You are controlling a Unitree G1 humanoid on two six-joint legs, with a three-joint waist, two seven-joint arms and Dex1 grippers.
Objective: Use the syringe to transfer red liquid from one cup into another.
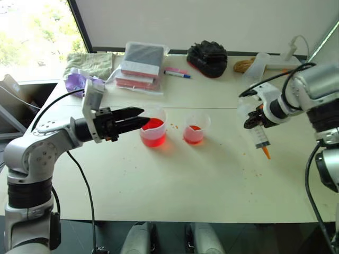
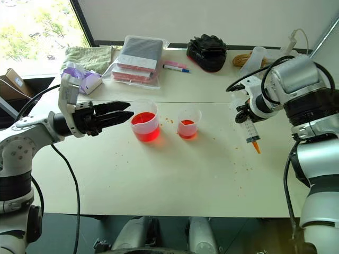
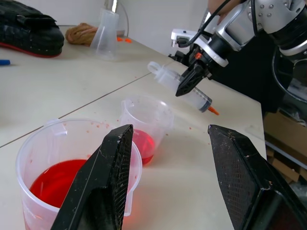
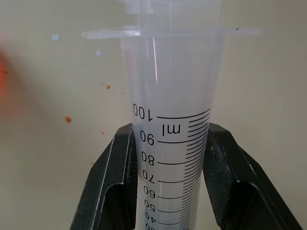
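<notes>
The syringe [image 1: 260,132] is grasped by the right gripper [image 1: 253,119], whose fingers are clamped on the barrel near the high end of its scale, as the right wrist view shows. The syringe is carried clear of the tabletop [image 1: 212,190], at roughly 3 o'clock from both cups and well apart from them. Its long axis is steeply tilted, with the orange tip [image 1: 266,153] lowest, pointing down toward 5 o'clock, and the plunger end uppermost. No red fill is visible in the part of the barrel seen from the wrist; the lower barrel cannot be judged.

The larger spouted beaker [image 1: 154,129] stands upright near the tabletop's centre and holds red liquid [image 1: 153,126]. The smaller cup [image 1: 195,128] stands just beside it at 3 o'clock, apart from it, with a shallow red layer at its bottom.

The left gripper [image 1: 136,117] is released, its fingers spread, held level with its tips beside the beaker's rim at 9 o'clock; contact cannot be confirmed.

The deciding relation is judged as follows: both cups lie toward 9 o'clock from the syringe tip, the smaller cup being the nearer. The tip must be carried that way and brought above a cup mouth before any draw or discharge.
</notes>
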